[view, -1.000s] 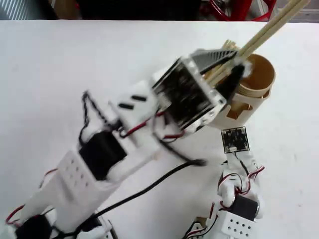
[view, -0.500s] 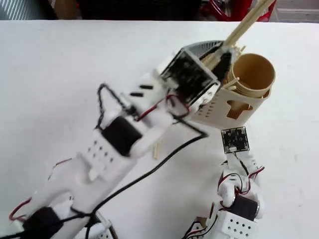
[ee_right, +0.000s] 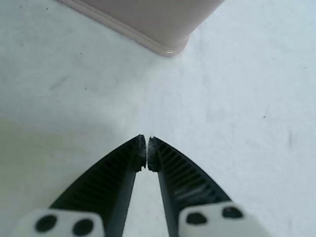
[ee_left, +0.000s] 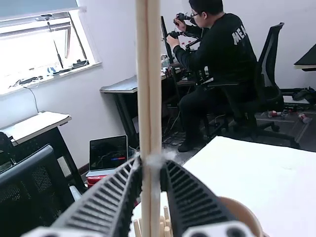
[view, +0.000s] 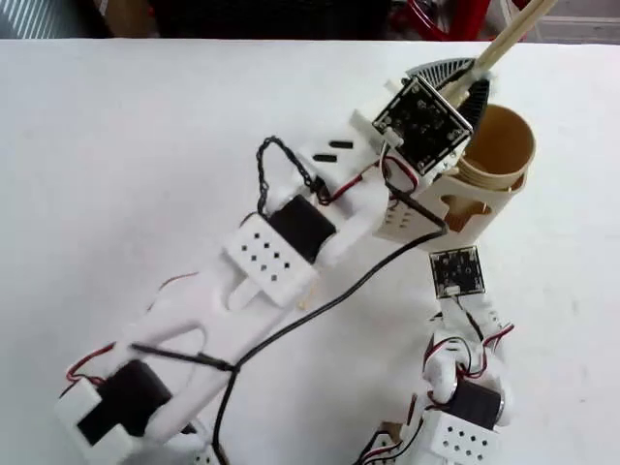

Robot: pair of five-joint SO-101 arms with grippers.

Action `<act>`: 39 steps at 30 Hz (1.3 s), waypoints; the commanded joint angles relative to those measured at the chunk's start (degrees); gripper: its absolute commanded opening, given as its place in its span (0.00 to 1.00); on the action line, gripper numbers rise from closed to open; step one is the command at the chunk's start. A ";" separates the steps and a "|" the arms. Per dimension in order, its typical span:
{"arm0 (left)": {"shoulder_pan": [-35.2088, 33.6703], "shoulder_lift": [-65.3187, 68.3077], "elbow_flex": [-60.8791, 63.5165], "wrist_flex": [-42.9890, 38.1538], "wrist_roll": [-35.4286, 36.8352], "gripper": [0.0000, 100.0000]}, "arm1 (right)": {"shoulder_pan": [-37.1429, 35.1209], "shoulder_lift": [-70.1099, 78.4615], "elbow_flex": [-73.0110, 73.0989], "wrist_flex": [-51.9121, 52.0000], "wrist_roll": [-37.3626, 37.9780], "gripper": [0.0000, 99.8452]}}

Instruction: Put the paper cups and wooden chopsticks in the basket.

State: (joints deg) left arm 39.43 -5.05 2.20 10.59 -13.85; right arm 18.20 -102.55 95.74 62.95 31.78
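Observation:
My left gripper [ee_left: 149,163] is shut on a pair of wooden chopsticks [ee_left: 148,98], holding them upright above the basket [view: 455,208]. From above, the chopsticks [view: 504,39] slant up past the table's far edge, over the left gripper [view: 463,85]. A tan paper cup [view: 499,145] stands in the beige basket, and its rim [ee_left: 242,217] lies just below the left gripper. More chopstick ends [ee_left: 165,224] poke up beside that cup. My right gripper [ee_right: 147,153] is shut and empty over bare table, a corner of the basket [ee_right: 158,24] just ahead of it.
The right arm [view: 460,358] rests near the table's front edge, just in front of the basket. The left arm [view: 252,281] stretches diagonally across the white table [view: 126,145]. Open table lies to the left and far right.
The left arm has stretched farther toward the basket, carrying the chopsticks over the chopstick ends beside the cup and tipping them more upright. The right arm has stayed still.

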 commanded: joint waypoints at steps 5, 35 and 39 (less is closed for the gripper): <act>-4.26 8.31 -0.79 -8.18 3.34 0.02 | 0.22 -0.66 0.18 -1.19 0.26 0.02; -8.31 8.40 -0.79 -3.43 11.34 0.08 | 0.22 -0.75 0.18 -1.27 0.26 0.02; -11.03 4.18 -1.41 0.00 11.34 0.08 | 0.22 -0.75 0.18 -1.27 0.26 0.02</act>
State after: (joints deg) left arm 30.81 3.65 2.20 7.60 -3.12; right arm 18.20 -102.55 95.74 62.95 31.78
